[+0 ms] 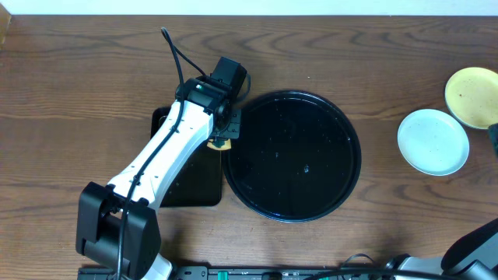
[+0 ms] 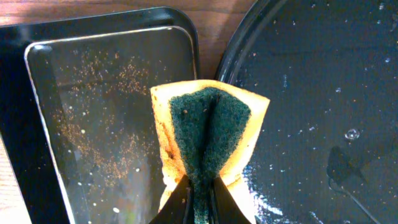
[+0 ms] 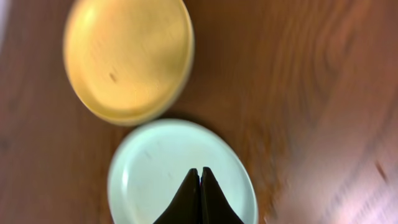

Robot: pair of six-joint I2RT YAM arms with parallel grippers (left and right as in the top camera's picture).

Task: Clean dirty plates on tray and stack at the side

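Stacking left to do, tray empty of plates

Centre frame, the tray (image 1: 292,155) carries no plates, only water drops. Two plates lie on the bare desk (image 1: 78,78) at the right edge of the overhead view: a mint plate (image 1: 433,141) and, just above it and perhaps touching, a yellow plate (image 1: 473,96). Both look wiped, bar one dark speck on the yellow. They lie side by side, so I judge stacking is left. No third plate shows.

The left tool (image 2: 200,190) pinches a sponge (image 2: 208,134) over the gap between the tray and a small tray (image 2: 93,124). The right tool (image 3: 200,174), closed and empty, hovers over the mint plate.

No writing can be read.
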